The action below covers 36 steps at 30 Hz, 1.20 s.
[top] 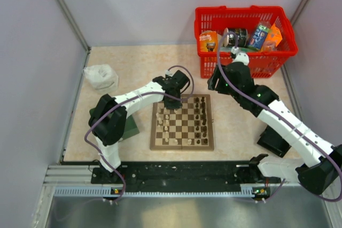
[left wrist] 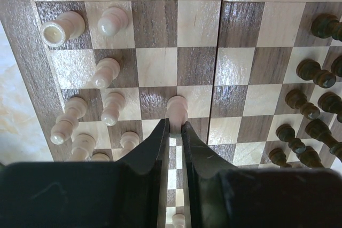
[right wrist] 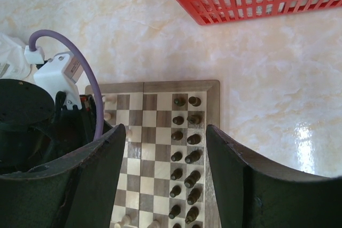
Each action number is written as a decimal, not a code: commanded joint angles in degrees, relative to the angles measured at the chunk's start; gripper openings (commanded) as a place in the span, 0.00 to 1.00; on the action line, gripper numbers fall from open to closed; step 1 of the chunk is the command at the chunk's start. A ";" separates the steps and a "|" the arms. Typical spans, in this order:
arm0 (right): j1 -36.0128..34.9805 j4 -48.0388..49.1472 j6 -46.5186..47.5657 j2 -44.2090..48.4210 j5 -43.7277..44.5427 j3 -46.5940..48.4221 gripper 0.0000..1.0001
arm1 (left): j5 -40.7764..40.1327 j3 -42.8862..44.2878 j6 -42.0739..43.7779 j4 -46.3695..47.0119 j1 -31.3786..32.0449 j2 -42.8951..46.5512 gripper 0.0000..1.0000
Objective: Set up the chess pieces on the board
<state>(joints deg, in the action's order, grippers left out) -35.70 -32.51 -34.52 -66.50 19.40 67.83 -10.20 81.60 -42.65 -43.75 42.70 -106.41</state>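
Top view: board (top: 182, 146) lies mid-bench (top: 133, 68), between the two arms. Cream pieces (top: 163, 124) stand along its left files, not all in line. Dark pieces (top: 200, 118) stand in two files down its right side. Left claw (top: 170, 104) is over the board's far left part, among the cream ones. Right claw (top: 212, 85) hangs just beyond the far right corner, clear of the board. Red basket (top: 243, 65) with packets and cans sits far right, a white bag (top: 101, 77) far left, and a dark green box (top: 131, 126) is partly hidden by the left arm (top: 115, 116). Left wrist view: claw pinched nearly shut on one cream piece (left wrist: 177, 109), whose base shows just past the fingertips. It is just left of the board's centre seam. Other cream pieces stand to the left, dark ones at the right edge. Right wrist view: claw wide, nothing between its fingers. The board shows below through the gap, with the dark pieces in two files near its right border. A purple cable (right wrist: 80, 68) arcs over the left arm at left, and a corner of the basket is at top.
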 commanded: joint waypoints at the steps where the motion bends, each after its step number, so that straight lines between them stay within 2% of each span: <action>1: 0.72 1.93 0.51 -0.21 -0.24 -0.51 0.62 | -1.49 1.98 0.73 0.06 0.19 0.59 0.08; 2: 0.72 2.01 0.60 -0.38 -0.32 -0.51 0.62 | -1.49 1.89 0.82 0.07 0.19 0.76 0.06; 3: 0.81 2.01 0.68 -0.30 -0.15 -0.42 0.62 | -1.41 1.98 0.90 0.07 0.19 0.94 0.01; 4: 0.72 1.93 0.60 -0.30 -0.24 -0.33 0.62 | -1.49 2.24 1.08 0.07 0.19 1.38 0.00; 19: 0.72 2.37 0.07 -0.74 -1.20 -0.60 0.62 | -8.52 7.08 4.95 -3.62 -1.04 11.40 0.00; 29: 0.72 2.37 0.07 -1.18 -1.73 -0.51 0.62 | -9.76 0.67 5.65 -3.98 -6.40 17.46 0.00; 36: 0.81 2.45 -0.02 -1.53 -3.05 -0.77 0.64 | -8.09 -1.71 6.00 -2.84 -7.89 16.77 0.00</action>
<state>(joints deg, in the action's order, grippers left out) -35.55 -32.18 -34.54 -67.81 17.32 67.13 -18.48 80.58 -37.41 -47.44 35.00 -90.59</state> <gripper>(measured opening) 0.635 0.165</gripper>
